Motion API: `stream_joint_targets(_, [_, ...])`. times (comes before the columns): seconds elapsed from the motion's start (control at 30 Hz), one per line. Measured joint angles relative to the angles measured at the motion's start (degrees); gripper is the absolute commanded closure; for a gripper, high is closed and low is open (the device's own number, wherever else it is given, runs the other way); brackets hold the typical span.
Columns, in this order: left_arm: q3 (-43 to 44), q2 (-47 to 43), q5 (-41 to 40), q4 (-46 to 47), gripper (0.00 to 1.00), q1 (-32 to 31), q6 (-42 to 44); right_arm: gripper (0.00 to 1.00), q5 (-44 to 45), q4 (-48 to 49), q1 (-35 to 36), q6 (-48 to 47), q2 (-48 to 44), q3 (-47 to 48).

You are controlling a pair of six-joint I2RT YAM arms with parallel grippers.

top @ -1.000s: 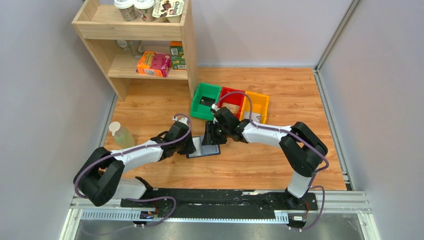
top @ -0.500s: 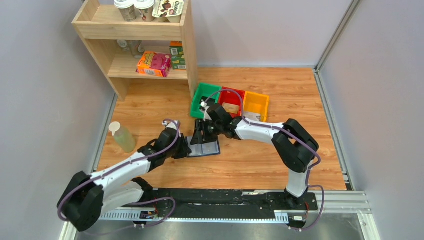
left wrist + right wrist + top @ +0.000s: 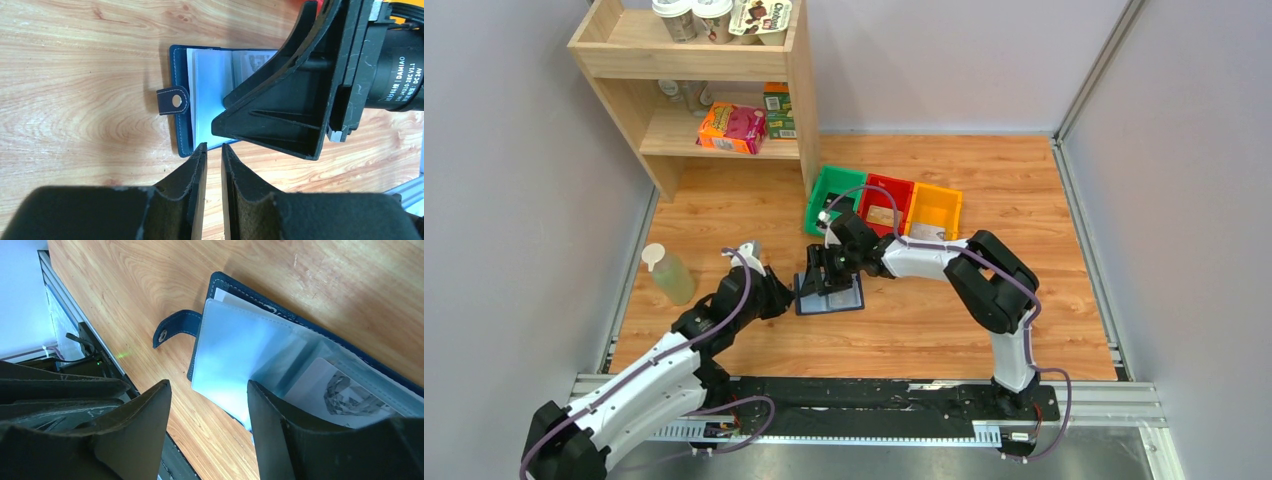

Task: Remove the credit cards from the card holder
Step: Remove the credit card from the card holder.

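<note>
The navy card holder (image 3: 836,298) lies open on the wooden floor, its snap tab (image 3: 172,101) pointing left. Its clear blue-grey sleeves (image 3: 235,347) are fanned, and a silver-grey patterned card (image 3: 345,390) sits in one sleeve. My right gripper (image 3: 207,387) hovers open over the holder's near left edge, one finger (image 3: 272,420) above the sleeves, nothing between the jaws. My left gripper (image 3: 212,146) sits just off the holder's left edge, its jaws nearly together with only a thin gap and nothing held. In the top view the right gripper (image 3: 824,272) covers most of the holder.
Green (image 3: 828,186), red (image 3: 890,187) and yellow (image 3: 938,200) bins stand in a row behind the holder; a tan card (image 3: 882,215) lies in the red one. A bottle (image 3: 667,272) stands at the left. A wooden shelf (image 3: 724,90) fills the back left.
My left gripper has moved up and slightly to the left, staying beside the holder. The right gripper has shifted left over the holder, which stayed in place.
</note>
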Motion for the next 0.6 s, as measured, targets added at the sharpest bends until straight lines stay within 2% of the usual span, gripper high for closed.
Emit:
stream_joint_targets(0.13, [0.0,2.3,0.2,1.2,0.78,0.0,-0.2,0.43,0.3,0.0,0.0,0.0,-0.1,0.1])
stream_joint_targets(0.47, [0.9,13.3,2.3,6.0,0.8,0.2,-1.7,0.69,3.1,0.1,-1.1,-0.3,-4.3,-0.6])
stream_joint_targets(0.6, [2.2,13.4,2.9,7.3,0.79,0.2,-1.9,0.73,4.2,0.1,-1.6,-0.5,-6.0,-0.9])
